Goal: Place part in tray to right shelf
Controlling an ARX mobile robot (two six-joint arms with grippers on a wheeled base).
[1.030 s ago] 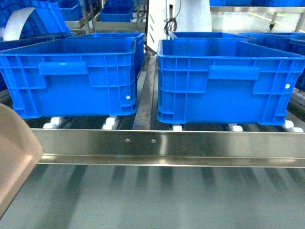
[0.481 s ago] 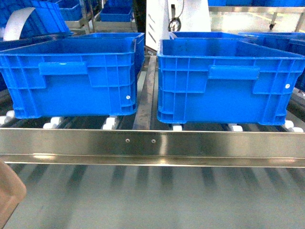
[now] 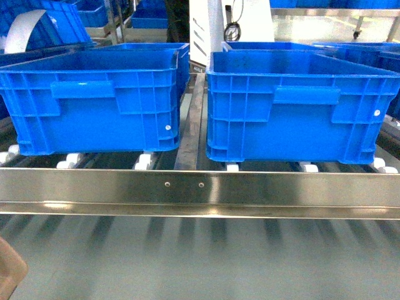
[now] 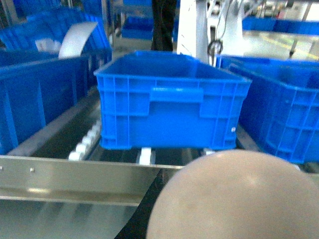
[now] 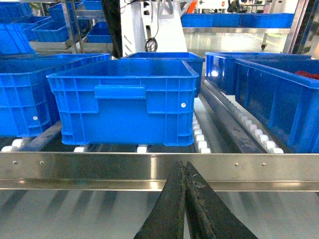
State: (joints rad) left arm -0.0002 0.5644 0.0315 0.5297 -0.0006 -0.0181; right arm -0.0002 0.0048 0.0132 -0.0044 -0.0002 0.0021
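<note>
Filling the lower right of the left wrist view, a tan part is held in the left gripper, while the right gripper (image 5: 185,199) is closed, empty; delivery seemingly remains.

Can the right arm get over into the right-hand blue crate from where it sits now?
Probably yes. The right tool sits closed and empty below the steel rail, facing the right crate. Nothing stands between them, though it must lift over the rail and the crate's front wall.
</note>
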